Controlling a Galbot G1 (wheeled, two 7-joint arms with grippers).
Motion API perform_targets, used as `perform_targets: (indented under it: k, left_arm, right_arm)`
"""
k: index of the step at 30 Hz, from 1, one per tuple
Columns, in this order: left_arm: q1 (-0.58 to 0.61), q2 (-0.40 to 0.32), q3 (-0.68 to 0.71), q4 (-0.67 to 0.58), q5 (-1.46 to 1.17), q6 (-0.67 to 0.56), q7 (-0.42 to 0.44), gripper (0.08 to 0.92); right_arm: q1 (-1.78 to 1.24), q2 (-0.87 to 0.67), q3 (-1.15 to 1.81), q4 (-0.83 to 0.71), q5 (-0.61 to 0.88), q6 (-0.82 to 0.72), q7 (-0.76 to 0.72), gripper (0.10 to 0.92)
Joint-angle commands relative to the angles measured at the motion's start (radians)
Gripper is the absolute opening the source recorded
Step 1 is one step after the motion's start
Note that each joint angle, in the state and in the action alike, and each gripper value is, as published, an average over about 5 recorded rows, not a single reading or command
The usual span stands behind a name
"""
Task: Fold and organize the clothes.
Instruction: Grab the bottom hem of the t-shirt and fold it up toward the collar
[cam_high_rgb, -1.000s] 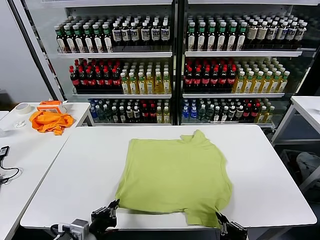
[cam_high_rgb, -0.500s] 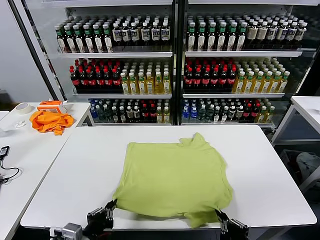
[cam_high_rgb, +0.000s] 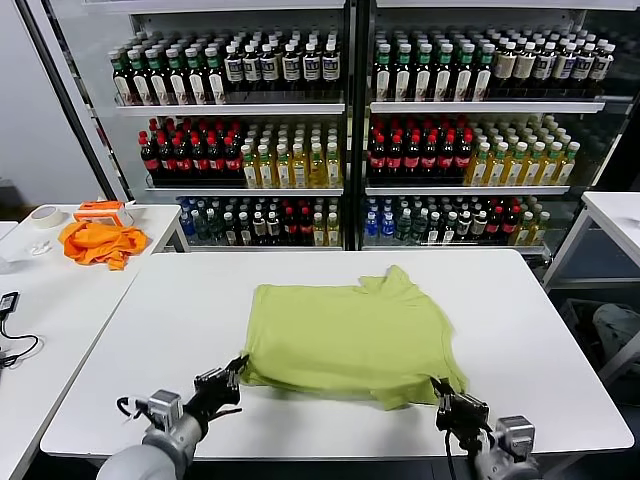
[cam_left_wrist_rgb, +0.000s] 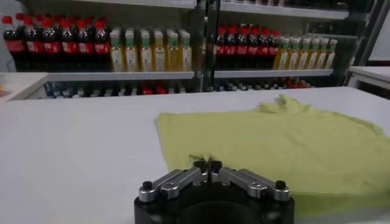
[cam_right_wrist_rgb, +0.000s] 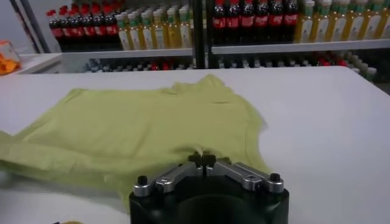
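A lime T-shirt (cam_high_rgb: 350, 335) lies plain side up on the white table (cam_high_rgb: 180, 320), its near hem lifted and drawn back over the rest. My left gripper (cam_high_rgb: 238, 368) is shut on the near left corner of the hem. My right gripper (cam_high_rgb: 441, 392) is shut on the near right corner. The left wrist view shows the shirt (cam_left_wrist_rgb: 274, 140) spread beyond the closed left gripper (cam_left_wrist_rgb: 207, 165). The right wrist view shows the shirt (cam_right_wrist_rgb: 140, 131) beyond the closed right gripper (cam_right_wrist_rgb: 202, 160). No printed graphic shows.
A side table (cam_high_rgb: 40, 290) stands at the left with an orange cloth (cam_high_rgb: 98, 243), a tape roll (cam_high_rgb: 45, 216) and a cable (cam_high_rgb: 10, 345). Bottle shelves (cam_high_rgb: 350, 110) fill the back. Another white table edge (cam_high_rgb: 615, 215) is at far right.
Both grippers moved forward, carrying the shirt's near hem away from me; the shirt looks shorter front to back.
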Motion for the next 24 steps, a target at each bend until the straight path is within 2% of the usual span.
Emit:
perform_targets:
  k: [1,18,22,24]
  left_arm:
    - [-0.122,-0.004,0.046,0.133,0.0,-0.002,0.018,0.081]
    - [-0.152,-0.023,0.064,0.192,0.039,-0.013,0.031,0.084]
    - [-0.166,-0.028,0.071,0.222,0.07,-0.029,0.019,0.146]
    - [-0.172,-0.03,0.07,0.235,0.082,-0.033,0.01,0.197]
  right_arm:
    - [0.105,0.006,-0.022,-0.091,0.04,-0.024,0.018,0.106]
    - [0.147,0.023,-0.054,-0.137,0.04,-0.021,0.014,0.106]
    - [0.162,0.029,-0.059,-0.146,0.04,-0.015,0.005,0.136]
    - [0.164,0.029,-0.053,-0.145,0.04,-0.011,-0.002,0.188]
